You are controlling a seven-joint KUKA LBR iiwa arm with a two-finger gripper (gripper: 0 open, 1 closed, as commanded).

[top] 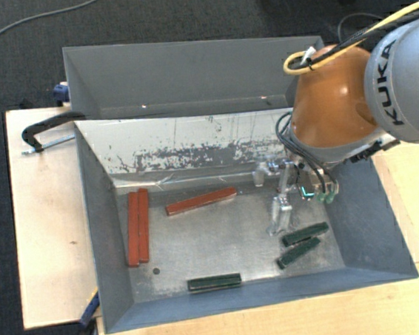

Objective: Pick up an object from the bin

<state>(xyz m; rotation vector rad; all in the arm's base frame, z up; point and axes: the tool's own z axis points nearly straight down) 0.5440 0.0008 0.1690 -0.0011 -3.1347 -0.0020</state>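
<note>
My gripper [277, 217] hangs low over the right half of the bin floor, its metal tip just above bare floor. Just to its right and slightly nearer the front lie two dark green sticks: one [305, 232] closest to the tip, the other [299, 251] below it, both slanted. To the gripper's left, a red-brown stick [200, 201] lies almost level in the middle of the bin. Nothing shows in the gripper.
A pair of red sticks [138, 228] lies side by side along the left wall. Another dark green stick [214, 281] rests against the front wall. The arm with its orange cover reaches over the right rear corner.
</note>
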